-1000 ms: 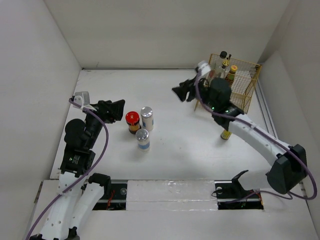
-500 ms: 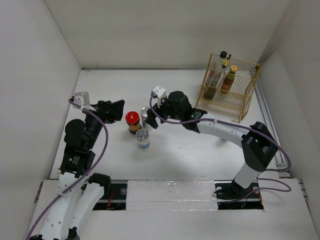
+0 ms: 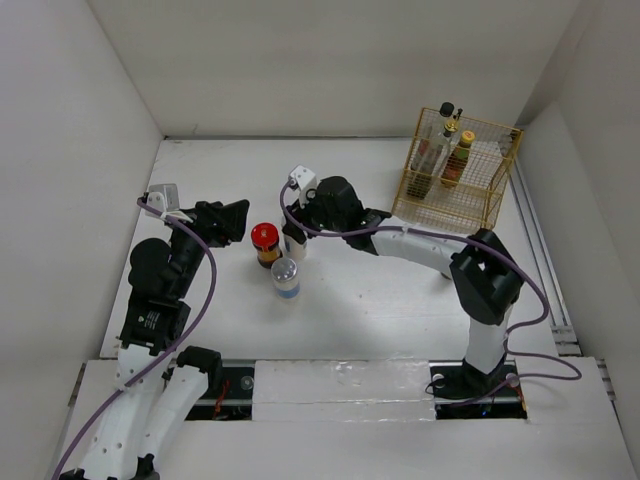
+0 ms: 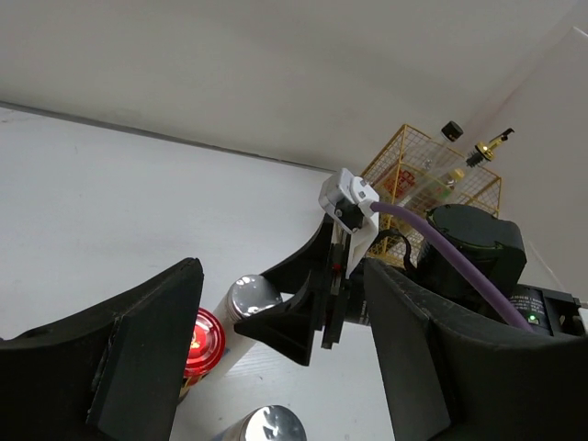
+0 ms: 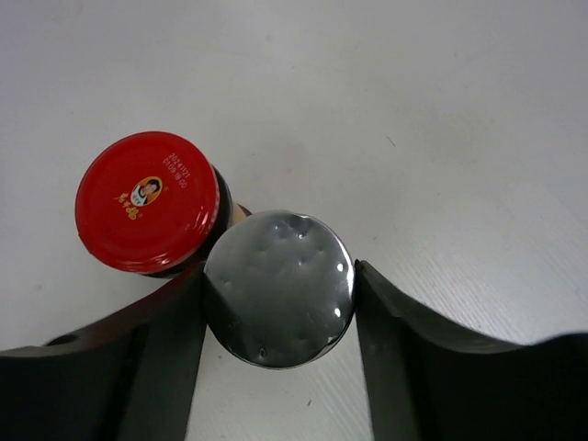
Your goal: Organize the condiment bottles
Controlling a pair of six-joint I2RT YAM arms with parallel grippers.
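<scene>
My right gripper (image 5: 278, 308) is shut on a silver-capped shaker (image 5: 278, 287), one finger on each side of its cap. A red-lidded dark jar (image 5: 145, 202) stands against the shaker's left side. From above, the right gripper (image 3: 296, 235) covers that shaker, with the jar (image 3: 265, 238) to its left and a second silver-capped shaker (image 3: 285, 272) just in front. My left gripper (image 3: 237, 220) hovers open left of the jar, with nothing between its fingers. In the left wrist view the jar (image 4: 202, 335) and both shaker caps (image 4: 255, 296) (image 4: 266, 427) show below.
A yellow wire basket (image 3: 480, 205) stands at the back right against the wall. It holds a tall clear bottle (image 3: 433, 155) and a yellow-capped red bottle (image 3: 460, 155). White walls close in the table on three sides.
The right arm swung from the basket across to the shaker group, opened wide, then closed its fingers around the rear shaker. The left arm stayed still.
</scene>
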